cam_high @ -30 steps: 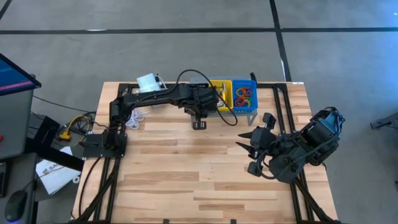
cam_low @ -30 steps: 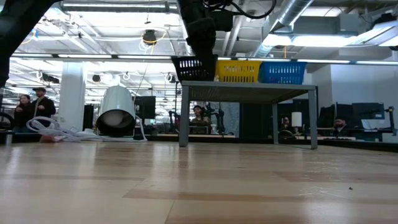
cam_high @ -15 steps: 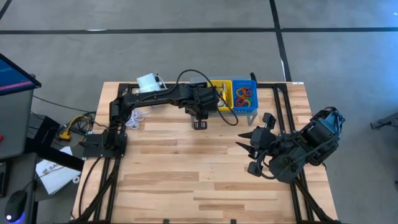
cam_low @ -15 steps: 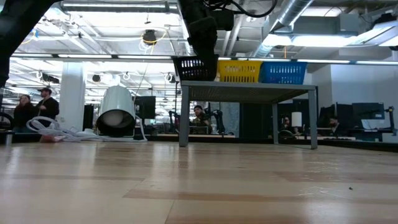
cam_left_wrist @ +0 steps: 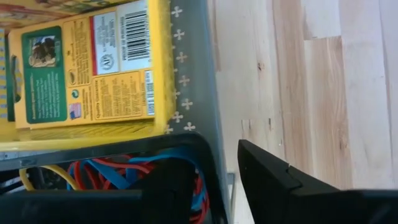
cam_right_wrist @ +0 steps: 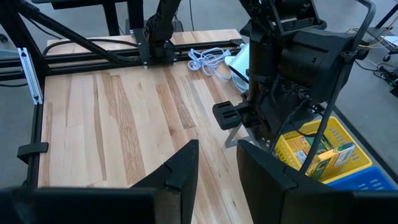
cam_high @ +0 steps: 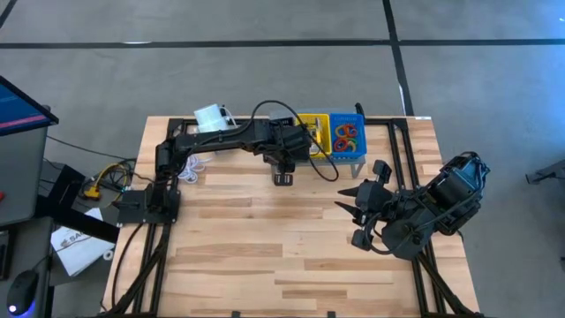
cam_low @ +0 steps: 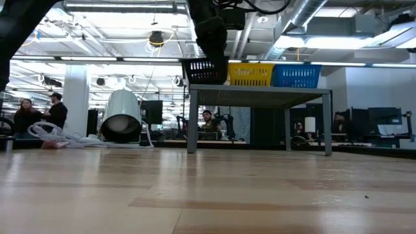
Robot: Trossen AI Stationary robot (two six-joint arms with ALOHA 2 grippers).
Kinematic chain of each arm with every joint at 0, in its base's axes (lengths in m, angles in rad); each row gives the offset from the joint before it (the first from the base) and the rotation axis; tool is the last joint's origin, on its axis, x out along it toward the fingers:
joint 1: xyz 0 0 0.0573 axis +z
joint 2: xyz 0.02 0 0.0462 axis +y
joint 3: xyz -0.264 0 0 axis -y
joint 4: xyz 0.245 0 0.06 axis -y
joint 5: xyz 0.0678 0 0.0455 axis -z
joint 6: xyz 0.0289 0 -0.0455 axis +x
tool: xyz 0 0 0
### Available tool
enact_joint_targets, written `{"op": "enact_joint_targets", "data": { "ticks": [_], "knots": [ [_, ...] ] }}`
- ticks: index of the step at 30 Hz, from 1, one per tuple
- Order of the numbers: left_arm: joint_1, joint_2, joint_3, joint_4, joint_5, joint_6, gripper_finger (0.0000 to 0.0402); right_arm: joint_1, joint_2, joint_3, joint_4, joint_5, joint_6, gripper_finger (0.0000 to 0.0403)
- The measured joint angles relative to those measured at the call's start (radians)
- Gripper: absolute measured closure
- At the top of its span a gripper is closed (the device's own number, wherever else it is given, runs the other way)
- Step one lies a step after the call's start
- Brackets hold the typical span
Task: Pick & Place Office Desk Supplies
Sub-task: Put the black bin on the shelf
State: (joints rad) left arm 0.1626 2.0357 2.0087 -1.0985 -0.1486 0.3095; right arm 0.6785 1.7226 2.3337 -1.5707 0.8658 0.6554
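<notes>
The left gripper (cam_high: 282, 168) is at the back of the wooden table (cam_high: 238, 256), above the front edge of the grey perforated metal shelf (cam_low: 260, 91). Its two dark fingers (cam_left_wrist: 273, 180) stand parted in the left wrist view, one over a basket and the other over bare table, with the dark basket's end wall and rim seen between them; it is released.

The shelf carries three small plastic baskets in a row: a black mesh basket (cam_low: 203, 70) below the left gripper, a yellow mesh basket (cam_low: 249, 75) beside it, and a blue mesh basket (cam_low: 296, 75) at the far end.

A yellow-green cardboard crayon box (cam_left_wrist: 87, 68) lies flat in the yellow basket, barcode upward. Thin rubber-band loops in red, blue and yellow (cam_left_wrist: 118, 174) lie tangled in the dark-walled basket next to it. More coloured loops (cam_high: 345, 136) lie in the blue basket.

The right gripper (cam_high: 357, 212) waits over the table's right side, well apart from the shelf, its fingers (cam_right_wrist: 180, 165) parted and empty.

A white cylinder (cam_low: 122, 117) with coiled white cord (cam_low: 55, 136) lies at the table's back left. People (cam_low: 40, 114) stand in the room beyond.
</notes>
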Motion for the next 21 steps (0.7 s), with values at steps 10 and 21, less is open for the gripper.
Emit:
{"op": "enact_joint_targets", "data": {
  "ticks": [10, 21],
  "knots": [
    [-0.001, 0.0, 0.0, -0.015, 0.0, 0.001, 0.0302, 0.0, 0.0, 0.0, 0.0, 0.0, 0.0, 0.0296],
    [-0.001, 0.0, 0.0, -0.001, -0.007, 0.051, 0.0297, 0.0, 0.0, 0.0, 0.0, 0.0, 0.0, 0.0296]
  ]
}}
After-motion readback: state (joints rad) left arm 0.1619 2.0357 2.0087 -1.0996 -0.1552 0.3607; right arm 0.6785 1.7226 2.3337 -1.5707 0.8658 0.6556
